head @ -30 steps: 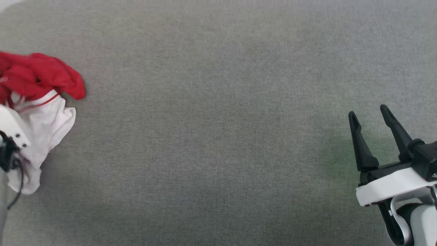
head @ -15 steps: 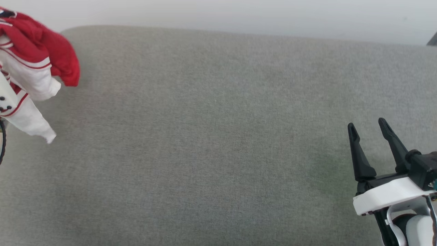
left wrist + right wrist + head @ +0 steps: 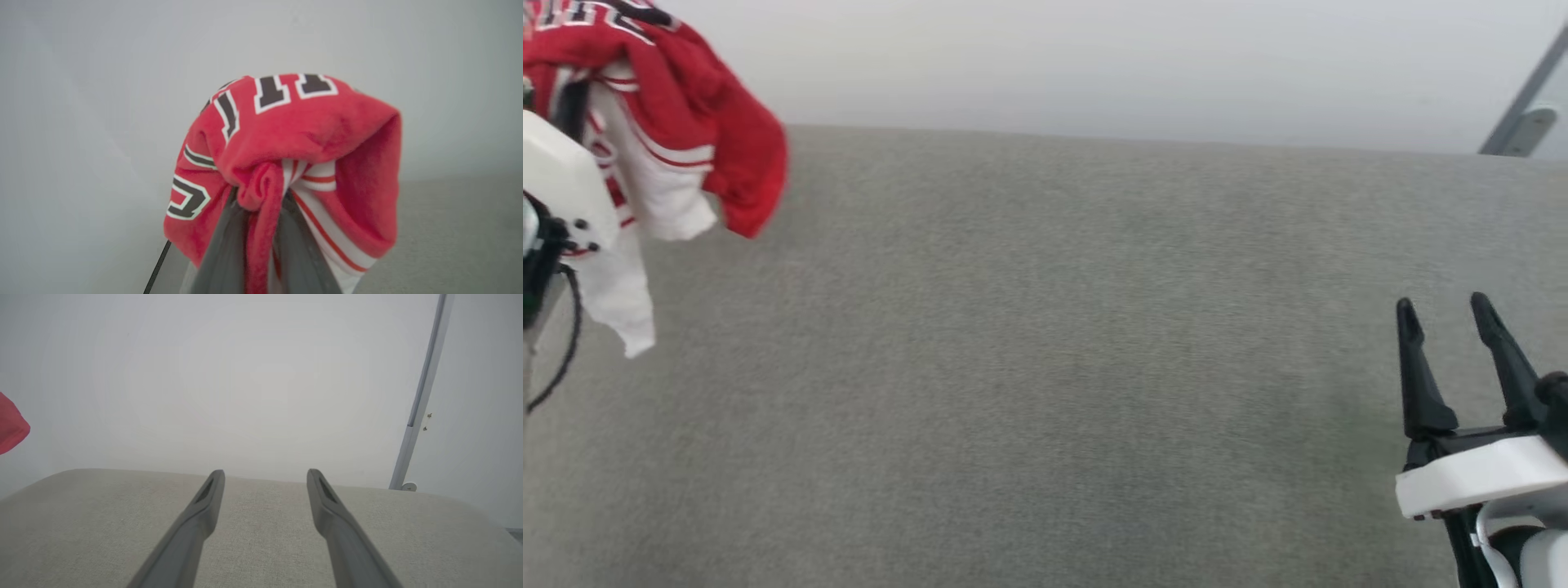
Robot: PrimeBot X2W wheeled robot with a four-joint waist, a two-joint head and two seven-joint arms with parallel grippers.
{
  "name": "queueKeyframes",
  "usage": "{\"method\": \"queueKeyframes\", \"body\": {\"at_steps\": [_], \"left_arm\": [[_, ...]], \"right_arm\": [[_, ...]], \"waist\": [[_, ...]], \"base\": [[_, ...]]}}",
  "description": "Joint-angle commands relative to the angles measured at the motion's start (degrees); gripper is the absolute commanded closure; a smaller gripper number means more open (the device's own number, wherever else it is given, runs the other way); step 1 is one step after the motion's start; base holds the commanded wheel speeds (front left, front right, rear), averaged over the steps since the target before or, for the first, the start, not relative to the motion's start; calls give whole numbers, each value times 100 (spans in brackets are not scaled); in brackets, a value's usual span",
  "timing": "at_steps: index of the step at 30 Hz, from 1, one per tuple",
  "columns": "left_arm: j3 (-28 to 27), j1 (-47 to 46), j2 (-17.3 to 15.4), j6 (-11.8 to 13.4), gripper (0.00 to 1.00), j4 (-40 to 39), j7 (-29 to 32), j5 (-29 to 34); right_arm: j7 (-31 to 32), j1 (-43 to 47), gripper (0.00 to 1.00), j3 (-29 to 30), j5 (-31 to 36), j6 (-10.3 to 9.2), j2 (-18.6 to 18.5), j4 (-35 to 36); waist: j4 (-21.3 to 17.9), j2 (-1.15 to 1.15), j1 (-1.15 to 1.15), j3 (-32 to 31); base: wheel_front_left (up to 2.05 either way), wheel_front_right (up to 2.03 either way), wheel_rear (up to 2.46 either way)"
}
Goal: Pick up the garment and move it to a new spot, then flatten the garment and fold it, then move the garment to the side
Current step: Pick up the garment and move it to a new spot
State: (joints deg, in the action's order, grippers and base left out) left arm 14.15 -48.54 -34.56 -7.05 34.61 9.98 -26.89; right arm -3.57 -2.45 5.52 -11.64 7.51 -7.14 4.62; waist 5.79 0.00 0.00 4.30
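The garment (image 3: 678,122), red with white sleeves and striped trim, hangs bunched in the air at the upper left of the head view, above the grey surface. Its white sleeve dangles lowest. In the left wrist view my left gripper (image 3: 261,204) is shut on a pinched fold of the garment (image 3: 302,139), whose black, white-outlined letters drape over the fingertips. The left arm's white wrist housing (image 3: 556,180) sits in front of the cloth. My right gripper (image 3: 1442,309) stands open and empty at the lower right, far from the garment (image 3: 10,428); its fingers (image 3: 204,502) spread wide.
A wide grey fabric-covered surface (image 3: 1045,367) stretches between the arms, its far edge against a pale wall. A grey metal pole (image 3: 421,400) rises at the far right behind the surface. A black cable (image 3: 564,343) hangs by the left wrist.
The head camera has tilted up, bringing the wall into view. My left gripper has lifted the garment off the surface, so it now hangs free. The right gripper stays open.
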Motion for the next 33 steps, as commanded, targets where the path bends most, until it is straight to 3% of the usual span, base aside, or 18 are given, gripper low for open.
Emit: {"method": "queueKeyframes", "body": {"at_steps": [1, 11, 19, 26, 33], "left_arm": [[5, 167, -26, 52, 100, -287, 145, -37], [253, 1076, -14, 429, 100, -2571, 1477, -318], [736, 1479, 208, 540, 100, -3312, 2317, -440], [1401, 1790, 536, 366, 100, -2985, 2727, -471], [2070, 1653, 911, 118, 100, -1448, 2827, -370]], "right_arm": [[-29, 72, 0, 39, 15, -4, 34, 20], [-102, 160, 0, 405, 117, -4, 164, -25], [-172, 237, 0, 489, 92, -4, 289, -54], [-321, 164, 0, 319, 41, -3, 367, -261], [-429, 16, 0, 178, -77, -4, 397, -490]], "waist": [[-190, 0, 0, -77], [-1112, 0, 0, -110], [-1671, 0, 0, -15], [-2033, 0, 0, 108], [-2205, 0, 0, 212]], "base": [[0, 0, 0], [0, 0, 0], [0, 0, 0], [0, 0, 0], [0, 0, 0]]}}
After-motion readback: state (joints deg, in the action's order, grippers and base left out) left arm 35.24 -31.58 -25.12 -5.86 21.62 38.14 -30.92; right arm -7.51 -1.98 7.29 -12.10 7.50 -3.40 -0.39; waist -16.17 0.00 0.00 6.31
